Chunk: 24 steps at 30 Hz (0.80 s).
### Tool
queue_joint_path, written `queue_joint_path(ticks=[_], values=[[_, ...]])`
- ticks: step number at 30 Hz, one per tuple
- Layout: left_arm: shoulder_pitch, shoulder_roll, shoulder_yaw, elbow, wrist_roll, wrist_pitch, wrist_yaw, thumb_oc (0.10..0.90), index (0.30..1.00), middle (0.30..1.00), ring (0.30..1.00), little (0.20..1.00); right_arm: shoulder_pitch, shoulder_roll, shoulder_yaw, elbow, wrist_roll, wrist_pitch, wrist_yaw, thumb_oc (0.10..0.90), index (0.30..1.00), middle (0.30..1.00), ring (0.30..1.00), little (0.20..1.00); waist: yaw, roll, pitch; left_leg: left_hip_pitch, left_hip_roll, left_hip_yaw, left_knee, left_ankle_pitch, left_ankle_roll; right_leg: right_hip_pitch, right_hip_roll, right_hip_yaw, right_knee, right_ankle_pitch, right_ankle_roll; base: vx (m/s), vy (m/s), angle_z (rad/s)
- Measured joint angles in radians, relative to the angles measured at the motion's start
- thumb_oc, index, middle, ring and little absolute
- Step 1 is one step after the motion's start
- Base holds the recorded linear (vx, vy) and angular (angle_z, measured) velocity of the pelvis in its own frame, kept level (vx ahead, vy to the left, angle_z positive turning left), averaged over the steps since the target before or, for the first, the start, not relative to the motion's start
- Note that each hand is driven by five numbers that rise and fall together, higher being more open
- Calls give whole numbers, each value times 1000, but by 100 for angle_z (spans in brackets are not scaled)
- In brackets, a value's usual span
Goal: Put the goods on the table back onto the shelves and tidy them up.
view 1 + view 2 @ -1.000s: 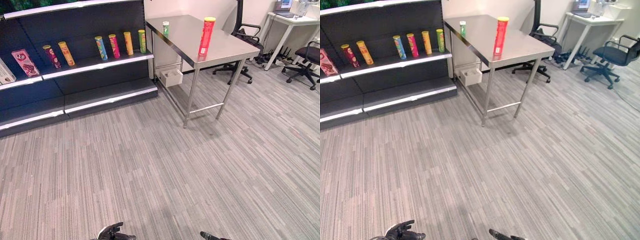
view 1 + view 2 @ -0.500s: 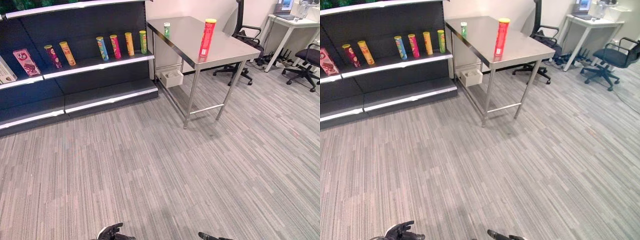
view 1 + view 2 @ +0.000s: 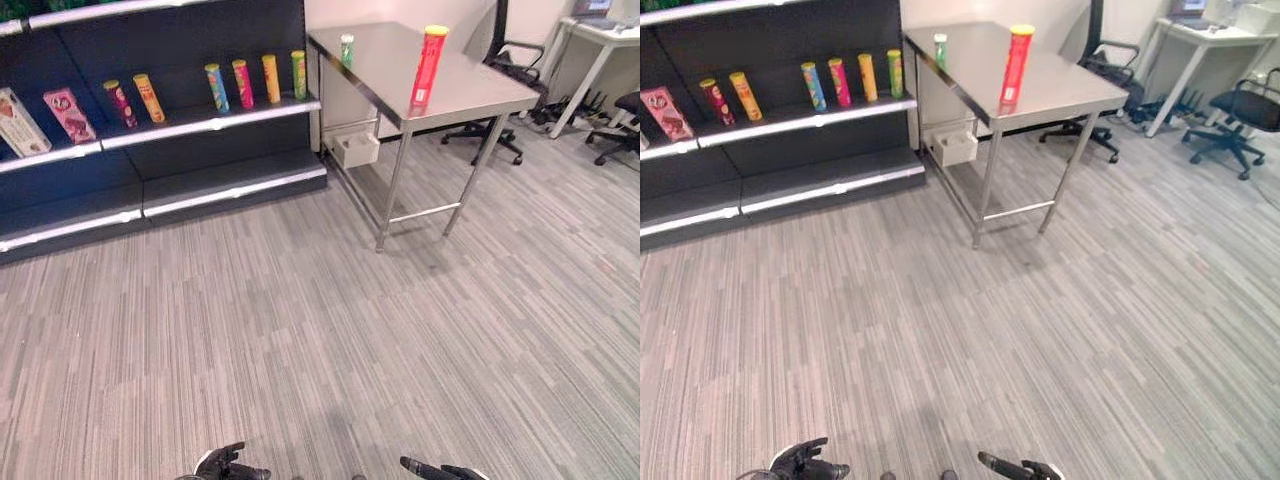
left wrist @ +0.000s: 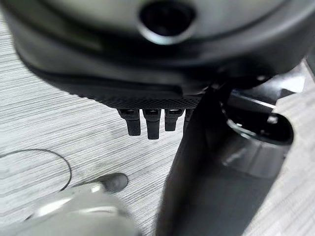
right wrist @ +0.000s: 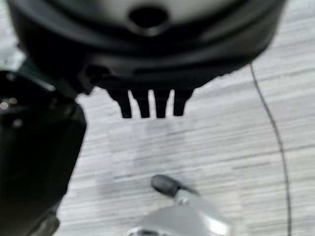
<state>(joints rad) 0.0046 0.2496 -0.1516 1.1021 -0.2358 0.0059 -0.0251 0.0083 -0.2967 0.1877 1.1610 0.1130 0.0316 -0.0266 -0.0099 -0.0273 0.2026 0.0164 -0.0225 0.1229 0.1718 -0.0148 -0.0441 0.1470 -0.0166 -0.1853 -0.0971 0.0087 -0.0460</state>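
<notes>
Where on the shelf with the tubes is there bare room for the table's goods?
Free: between the orange tube and the blue tube, and between the pink box and the maroon tube. Crowded: the four tubes from blue to green tube.

You see grey striped carpet (image 3: 330, 330) everywhere. A white desk (image 3: 600, 40) and black office chairs (image 3: 1230, 115) stand by the pale wall (image 3: 400, 10).

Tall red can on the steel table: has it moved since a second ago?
No. The tall red can stands at the same spot near the steel table's near edge. The whole view has shifted, so the camera moved, not the can.
</notes>
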Motion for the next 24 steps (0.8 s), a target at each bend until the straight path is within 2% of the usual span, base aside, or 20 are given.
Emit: queue_joint_path(ticks=[1, 2, 3, 4, 5, 6, 7, 9, 11, 12, 14, 15, 16, 18, 19, 20, 21, 22, 23, 24], values=[[-4, -1, 1, 0, -8, -1, -1, 800, 900, 900, 900, 900, -6, -6, 0, 0, 4, 0, -1, 800, 900, 900, 900, 900, -3, 0, 6, -32, 5, -1, 56, -4, -22, -1, 3, -5, 6, 5, -18, -12, -136, 12], [-25, 0, 0, -8, -8, -5, 0, 800, 900, 900, 900, 900, -8, -9, 0, 0, 7, 0, 0, 800, 900, 900, 900, 900, 0, -3, 36, -74, 9, -9, 154, 1, -30, -8, 2, -4, 16, -7, -12, -10, -145, 13], [-32, 0, 1, -12, -9, -9, 0, 800, 900, 900, 900, 900, -14, -10, 0, -2, 7, -1, -1, 800, 900, 900, 900, 900, 0, -5, 49, -97, 10, -14, 196, 6, -38, -9, 2, -4, 20, -8, -14, -19, -140, 16], [-49, -3, -1, -15, -13, -12, 3, 800, 900, 900, 900, 900, -20, -16, -1, -24, 9, -1, -1, 800, 900, 900, 900, 900, -2, 8, 66, -161, 24, -33, 291, 11, -46, -33, 23, -30, 77, -32, -30, 35, -70, 44], [-85, -2, -1, -23, -20, -12, 3, 800, 900, 900, 900, 900, -24, -17, -1, -45, 11, -4, -2, 800, 900, 900, 900, 900, -7, 5, 103, -225, 37, -39, 402, 35, -79, -45, 13, -48, 101, -46, -44, 86, -36, 46], [-109, 0, 1, -26, -39, -19, 12, 800, 900, 900, 900, 900, -26, -8, 2, -44, 11, 1, -1, 800, 900, 900, 900, 900, 10, -16, 119, -272, 48, -24, 446, 52, -101, -36, 9, -49, 87, -45, -46, 135, 6, 27], [-112, 1, 3, -26, -40, -24, 16, 800, 900, 900, 900, 900, -27, -6, 1, -43, 11, 0, -2, 800, 900, 900, 900, 900, 25, -22, 114, -270, 69, -15, 371, 36, -79, -31, 16, -56, 61, -44, -48, 169, 37, 1], [-121, 0, 3, -13, -40, -22, 18, 800, 900, 900, 900, 900, -41, -10, 0, -39, 11, 0, -8, 800, 900, 900, 900, 900, 22, -23, 117, -261, 93, -18, 207, 40, -76, -32, 26, -60, 44, -39, -55, 213, 78, 5], [-107, -4, -5, -7, -39, -22, 17, 800, 900, 900, 900, 900, -51, -15, 3, -38, 11, 0, -12, 800, 900, 900, 900, 900, 30, -14, 114, -210, 117, -23, -165, 97, -104, -20, 49, -53, -1, -25, -33, 275, 90, 0], [-106, -8, 0, -3, -42, -22, 17, 800, 900, 900, 900, 900, -59, -20, 9, -38, 11, 0, -13, 800, 900, 900, 900, 900, 33, 2, 118, -206, 137, -25, -274, 122, -122, -18, 66, -52, -4, -20, -25, 302, 89, 9], [-120, -15, 11, -5, -69, -26, 16, 800, 900, 900, 900, 900, -62, -32, 23, -38, 11, 1, -17, 800, 900, 900, 900, 900, 58, 27, 125, -245, 174, -19, -273, 162, -173, 9, 92, -46, -4, -35, -37, 332, 106, 3], [-122, -16, 11, -5, -71, -27, 17, 800, 900, 900, 900, 900, -64, -33, 22, -38, 11, 1, -18, 800, 900, 900, 900, 900, 64, 29, 126, -248, 178, -18, -273, 164, -175, 16, 93, -43, -4, -40, -36, 357, 131, -28], [-123, -17, 17, -4, -76, -27, 16, 800, 900, 900, 900, 900, -72, -37, 23, -38, 10, 0, -19, 800, 900, 900, 900, 900, 84, 36, 122, -245, 181, 10, -272, 165, -177, 43, 94, -22, -5, -58, -28, 395, 166, -50], [-88, -22, 46, 2, -76, -27, 17, 800, 900, 900, 900, 900, -78, -40, 23, -39, 8, -4, -19, 800, 900, 900, 900, 900, 95, 51, 86, -216, 182, 59, -270, 172, -147, 80, 89, 25, -4, -92, -7, 361, 169, -69], [-76, -23, 47, 17, -76, -27, 16, 800, 900, 900, 900, 900, -77, -40, 24, -39, 6, -9, -19, 800, 900, 900, 900, 900, 95, 49, 63, -207, 173, 66, -268, 179, -138, 88, 80, 33, -4, -104, 1, 343, 164, -52], [-65, -21, 48, 35, -75, -21, 17, 800, 900, 900, 900, 900, -65, -39, 31, -38, 4, -12, -20, 800, 900, 900, 900, 900, 95, 47, 28, -197, 156, 68, -272, 213, -99, 98, 65, 51, -4, -121, 13, 359, 175, -49], [-47, -17, 54, 34, -75, -22, 18, 800, 900, 900, 900, 900, -57, -35, 46, -37, -1, -11, -17, 800, 900, 900, 900, 900, 96, 32, 10, -168, 133, 97, -272, 264, -36, 117, 34, 62, -1, -131, 43, 351, 188, -46], [-34, -11, 60, 35, -73, -21, 20, 800, 900, 900, 900, 900, -48, -28, 57, -34, -7, -12, -12, 800, 900, 900, 900, 900, 94, 4, 0, -147, 100, 123, -272, 270, 29, 134, -5, 67, 4, -146, 67, 288, 181, -39], [-24, 3, 66, 35, -64, -20, 19, 800, 900, 900, 900, 900, -40, -15, 65, -27, -16, -10, -4, 800, 900, 900, 900, 900, 88, -31, -15, -130, 62, 141, -267, 244, 75, 144, -45, 54, 9, -144, 90, 262, 198, -22], [-24, 14, 65, 35, -52, -19, 19, 800, 900, 900, 900, 900, -39, -3, 64, -27, -19, -10, 1, 800, 900, 900, 900, 900, 81, -48, -24, -113, 41, 147, -267, 230, 95, 134, -68, 45, 55, -141, 100, 207, 209, -6]])
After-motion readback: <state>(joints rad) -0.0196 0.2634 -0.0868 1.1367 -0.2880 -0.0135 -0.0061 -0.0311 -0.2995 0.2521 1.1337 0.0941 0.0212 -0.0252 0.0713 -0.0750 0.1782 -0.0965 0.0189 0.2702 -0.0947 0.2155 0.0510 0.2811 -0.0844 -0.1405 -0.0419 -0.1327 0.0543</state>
